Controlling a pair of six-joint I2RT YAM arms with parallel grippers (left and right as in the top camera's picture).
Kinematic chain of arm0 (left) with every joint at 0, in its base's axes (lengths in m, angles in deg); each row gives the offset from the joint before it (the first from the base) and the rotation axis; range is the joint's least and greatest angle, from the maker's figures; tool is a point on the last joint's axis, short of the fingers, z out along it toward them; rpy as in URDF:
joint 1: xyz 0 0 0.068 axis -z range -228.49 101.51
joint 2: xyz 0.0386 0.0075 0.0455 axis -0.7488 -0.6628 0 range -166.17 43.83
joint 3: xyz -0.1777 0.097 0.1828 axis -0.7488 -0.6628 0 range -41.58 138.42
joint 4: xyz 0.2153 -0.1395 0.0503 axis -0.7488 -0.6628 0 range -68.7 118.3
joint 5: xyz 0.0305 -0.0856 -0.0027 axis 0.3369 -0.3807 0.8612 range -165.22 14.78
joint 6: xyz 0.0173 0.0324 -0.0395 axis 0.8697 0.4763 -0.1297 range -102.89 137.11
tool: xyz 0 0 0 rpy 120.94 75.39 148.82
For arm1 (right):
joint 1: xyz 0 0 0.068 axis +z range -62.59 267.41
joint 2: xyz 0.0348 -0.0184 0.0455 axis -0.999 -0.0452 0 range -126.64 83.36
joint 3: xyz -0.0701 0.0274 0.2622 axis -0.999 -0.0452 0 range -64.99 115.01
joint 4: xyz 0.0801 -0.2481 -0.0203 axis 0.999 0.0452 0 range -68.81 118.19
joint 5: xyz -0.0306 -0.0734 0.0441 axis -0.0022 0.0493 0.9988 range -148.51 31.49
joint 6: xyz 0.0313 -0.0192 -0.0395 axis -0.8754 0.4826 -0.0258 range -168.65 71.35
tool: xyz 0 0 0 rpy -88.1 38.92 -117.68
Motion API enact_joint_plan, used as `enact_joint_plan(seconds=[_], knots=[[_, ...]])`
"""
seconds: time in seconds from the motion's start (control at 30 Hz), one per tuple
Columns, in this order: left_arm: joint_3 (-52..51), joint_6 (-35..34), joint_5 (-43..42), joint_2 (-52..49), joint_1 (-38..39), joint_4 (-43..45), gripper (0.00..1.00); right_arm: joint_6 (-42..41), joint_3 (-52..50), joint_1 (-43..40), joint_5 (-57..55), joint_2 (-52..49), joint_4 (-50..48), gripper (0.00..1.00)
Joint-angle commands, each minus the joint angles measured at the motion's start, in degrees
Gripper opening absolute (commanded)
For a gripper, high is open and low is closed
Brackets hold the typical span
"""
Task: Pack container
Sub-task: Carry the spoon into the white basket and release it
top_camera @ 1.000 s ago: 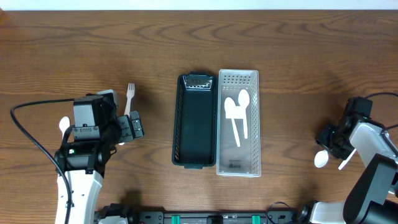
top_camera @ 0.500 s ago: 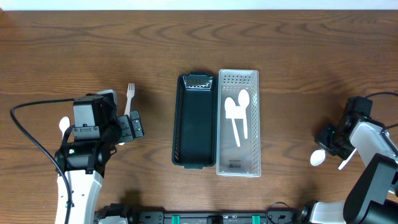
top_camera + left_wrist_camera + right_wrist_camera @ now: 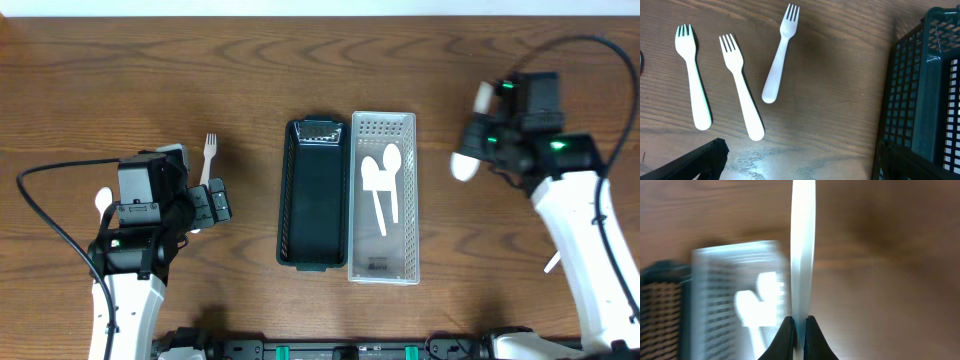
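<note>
A clear container holds two white spoons; it stands right beside a black basket at the table's middle. My right gripper is shut on a white spoon and holds it in the air just right of the clear container; the right wrist view shows the spoon edge-on between the jaws, blurred. My left gripper is open and empty, left of the black basket. Three white forks lie on the wood in front of it.
One fork shows in the overhead view by the left arm. A white utensil handle lies at the right, beside the right arm. A cable loops at the far left.
My right gripper has lifted the white spoon from the table at the far right and swung it up and left, to just right of the clear container. The left arm has not moved.
</note>
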Motion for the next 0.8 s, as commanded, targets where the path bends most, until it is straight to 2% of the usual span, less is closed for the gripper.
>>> enact_joint_plan(seconds=[0.0,0.23,0.43,0.53,0.6,0.63,0.77], knots=[[1.31,-0.28,-0.59,-0.11,-0.35,-0.15,0.98,-2.93,-0.04,7.15,0.72,-2.25,-0.46,0.01],[1.31,-0.28,-0.59,-0.11,-0.35,-0.15,0.98,-5.27,-0.07,15.85,0.7,-13.84,-2.19,0.01],[1.31,-0.28,-0.59,-0.11,-0.35,-0.17,0.98,-6.6,-0.04,17.62,0.46,-21.4,-3.17,0.02],[1.31,-0.28,-0.59,-0.11,-0.35,-0.17,0.98,-6.27,-0.04,17.44,-0.28,-21.75,-3.41,0.13],[1.31,-0.28,-0.59,-0.11,-0.35,-0.17,0.98,-6.05,0.09,17.38,-0.92,-21.33,-3.74,0.33],[1.31,-0.28,-0.59,-0.11,-0.35,-0.15,0.98,-5.99,0.42,17.25,-1.07,-21.03,-3.63,0.37],[1.31,-0.28,-0.59,-0.11,-0.35,-0.13,0.98,-4.35,4.81,16.24,-1.97,-18.69,-0.63,0.41]])
